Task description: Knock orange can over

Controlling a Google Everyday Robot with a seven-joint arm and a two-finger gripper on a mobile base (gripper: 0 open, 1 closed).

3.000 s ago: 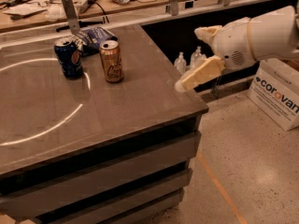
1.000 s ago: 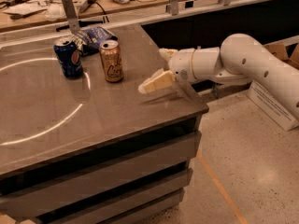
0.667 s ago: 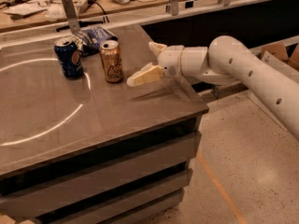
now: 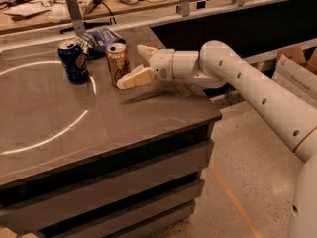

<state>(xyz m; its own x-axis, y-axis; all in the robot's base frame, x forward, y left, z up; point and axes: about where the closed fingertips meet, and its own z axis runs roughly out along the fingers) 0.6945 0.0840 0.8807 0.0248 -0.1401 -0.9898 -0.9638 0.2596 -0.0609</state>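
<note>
The orange can (image 4: 117,63) stands upright on the grey table (image 4: 124,128), near its back right corner. It is golden-orange with a dark emblem and a silver top. My gripper (image 4: 132,66) reaches in from the right on a white arm and is just to the right of the can. It is open, with the lower cream finger (image 4: 134,78) at or against the can's lower right side and the upper finger (image 4: 145,50) just to the right of the can's top. Nothing is held.
A dark blue Pepsi can (image 4: 73,61) stands upright left of the orange can. A blue snack bag (image 4: 101,37) lies behind both. A metal post (image 4: 74,11) rises at the table's back edge. Cardboard boxes (image 4: 294,66) sit on the floor at the right.
My gripper has moved left across the table, from well off its right side up to the orange can's right side. Both cans stand where they were.
</note>
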